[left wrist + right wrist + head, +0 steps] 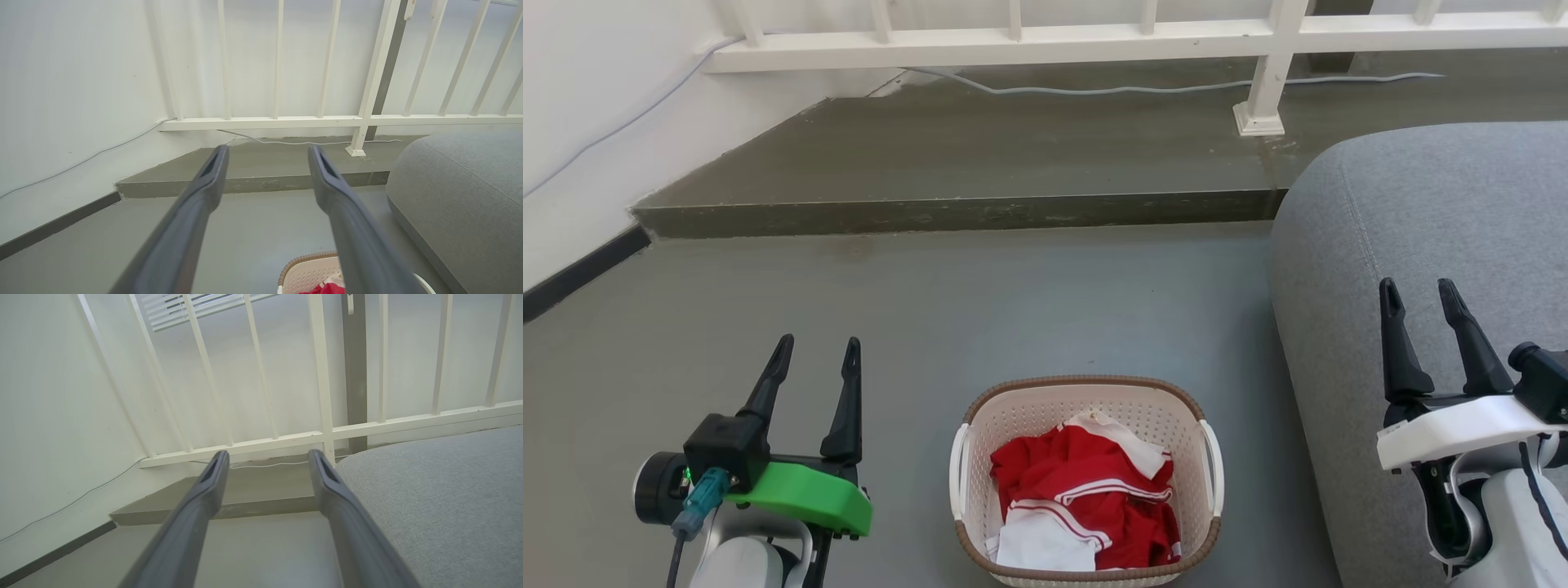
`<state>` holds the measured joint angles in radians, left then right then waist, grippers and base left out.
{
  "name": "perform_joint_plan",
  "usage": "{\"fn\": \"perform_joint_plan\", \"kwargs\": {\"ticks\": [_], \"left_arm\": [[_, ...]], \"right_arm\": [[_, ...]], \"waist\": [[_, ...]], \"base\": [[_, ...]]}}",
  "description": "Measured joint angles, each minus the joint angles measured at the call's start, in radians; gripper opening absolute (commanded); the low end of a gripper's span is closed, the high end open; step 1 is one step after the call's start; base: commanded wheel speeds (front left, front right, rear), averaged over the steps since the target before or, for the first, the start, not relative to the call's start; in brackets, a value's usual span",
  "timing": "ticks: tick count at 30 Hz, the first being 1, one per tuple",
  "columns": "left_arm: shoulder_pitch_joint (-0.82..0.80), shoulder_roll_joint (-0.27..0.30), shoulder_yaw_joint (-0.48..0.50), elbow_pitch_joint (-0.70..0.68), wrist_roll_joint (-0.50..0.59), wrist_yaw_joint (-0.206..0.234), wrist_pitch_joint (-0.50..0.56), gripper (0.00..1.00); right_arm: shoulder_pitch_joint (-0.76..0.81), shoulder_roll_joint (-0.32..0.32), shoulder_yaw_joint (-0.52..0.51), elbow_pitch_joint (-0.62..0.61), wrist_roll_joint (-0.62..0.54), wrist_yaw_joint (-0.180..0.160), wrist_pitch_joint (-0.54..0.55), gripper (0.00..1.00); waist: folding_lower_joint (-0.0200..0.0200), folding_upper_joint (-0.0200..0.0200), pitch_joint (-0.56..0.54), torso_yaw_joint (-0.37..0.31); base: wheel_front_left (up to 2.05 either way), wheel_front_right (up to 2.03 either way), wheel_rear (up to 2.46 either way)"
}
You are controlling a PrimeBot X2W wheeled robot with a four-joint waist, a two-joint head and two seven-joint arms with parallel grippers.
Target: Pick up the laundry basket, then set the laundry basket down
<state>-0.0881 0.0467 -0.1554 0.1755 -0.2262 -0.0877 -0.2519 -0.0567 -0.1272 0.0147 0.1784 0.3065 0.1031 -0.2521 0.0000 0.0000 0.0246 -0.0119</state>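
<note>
The laundry basket [1045, 408] stands on the grey floor low in the middle of the head view, cream-white and perforated with a brown rim and white side handles. Red and white clothes [1086, 498] lie inside it. My left gripper [817, 351] hangs open to the basket's left, apart from it, nothing between its fingers. My right gripper [1421, 296] is open at the far right, over the grey sofa. The left wrist view catches a corner of the basket [304, 271] at the bottom edge, with the open left gripper [267, 153] above it. The right wrist view shows the open right gripper [267, 457].
A grey sofa [1437, 245] fills the right side, close to the basket's right handle. Behind the basket a raised concrete step [964, 214] crosses the floor, with a white railing [1094, 37] and a loose cable [1143, 88] on it. A white wall [580, 122] bounds the left.
</note>
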Motion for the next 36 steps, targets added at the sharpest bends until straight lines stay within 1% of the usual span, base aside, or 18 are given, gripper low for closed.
{"fn": "perform_joint_plan", "kwargs": {"ticks": [23, 26, 36], "left_arm": [[-0.002, -0.002, 0.014, 0.007, 0.001, -0.002, 0.0, 1.0], [-0.002, -0.003, 0.016, 0.008, 0.001, -0.008, 0.0, 1.0], [-0.002, -0.003, 0.016, 0.008, -0.001, -0.009, 0.0, 1.0]], "right_arm": [[-0.001, 0.018, -0.017, 0.041, -0.024, 0.002, 0.0, 1.0], [-0.001, 0.02, -0.017, 0.044, -0.025, 0.01, 0.0, 1.0], [-0.001, 0.029, -0.02, 0.056, -0.027, 0.011, 0.0, 1.0]], "waist": [[0.0, 0.0, -0.002, 0.002], [0.0, 0.0, -0.001, 0.0], [0.0, 0.0, 0.009, -0.007]], "base": [[0.0, 0.0, 0.0], [0.0, 0.0, 0.0], [0.0, 0.0, 0.0]]}}
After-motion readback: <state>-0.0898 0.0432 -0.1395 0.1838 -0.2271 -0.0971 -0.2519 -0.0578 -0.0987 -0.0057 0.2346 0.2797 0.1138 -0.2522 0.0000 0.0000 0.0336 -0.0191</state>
